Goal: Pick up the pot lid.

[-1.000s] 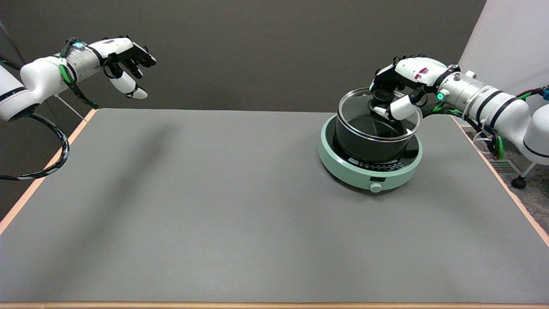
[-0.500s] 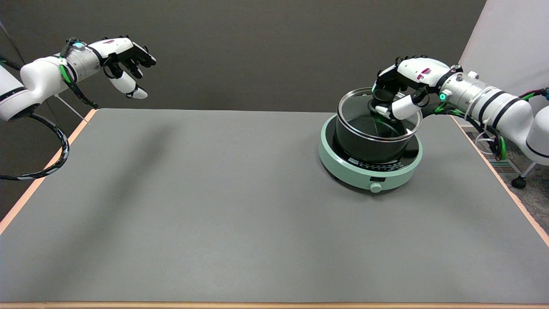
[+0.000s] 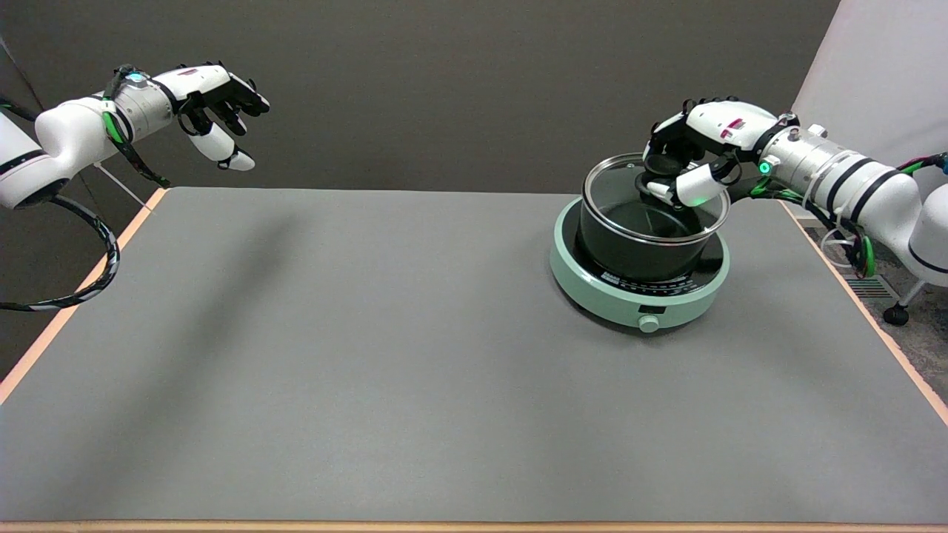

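A glass pot lid (image 3: pixel 616 194) with a metal rim and a black knob (image 3: pixel 661 164) lies over a black pot (image 3: pixel 637 257). The pot stands on a round mint-green induction cooker (image 3: pixel 592 285) at the table's far right. My right hand (image 3: pixel 702 141) reaches in from the right and sits on top of the lid. Its thumb and fingers are curled around the knob and grip it. The lid's rim still follows the pot's rim closely; I cannot tell whether the two touch.
The idle left hand (image 3: pixel 215 100) hangs in the air at the upper left, past the table's far left corner. The grey table (image 3: pixel 370 355) has an orange edge, and its right edge runs close to the cooker.
My right hand and the knob have hardly moved. The lid's rim has hardly shifted. The left arm is unchanged.
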